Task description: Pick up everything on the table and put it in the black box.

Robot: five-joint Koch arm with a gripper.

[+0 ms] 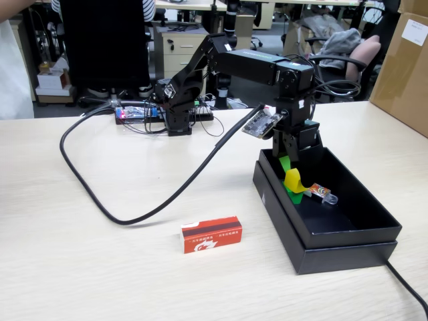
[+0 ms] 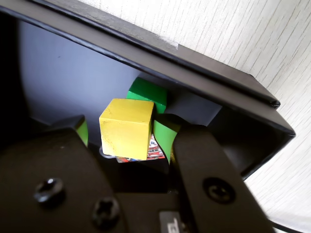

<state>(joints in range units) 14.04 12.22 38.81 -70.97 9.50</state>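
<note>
My gripper (image 1: 287,167) hangs inside the black box (image 1: 348,249), near its left wall in the fixed view. Its jaws stand open. The yellow cube (image 2: 127,128) sits between the green pads (image 2: 164,138), close against the right one, with a gap to the left one. In the fixed view the yellow cube (image 1: 292,179) is just under the fingertips, over the green cube (image 1: 292,196). The green cube (image 2: 147,94) lies against the box wall (image 2: 194,63). The red carton (image 1: 211,235) lies on the table (image 1: 100,267), left of the box.
An orange-patterned stick (image 1: 319,194) lies in the box beside the cubes. A thick black cable (image 1: 134,217) loops across the table from the arm's base (image 1: 177,114). A brown carton (image 1: 404,67) stands at the right edge. Chairs and desks lie behind.
</note>
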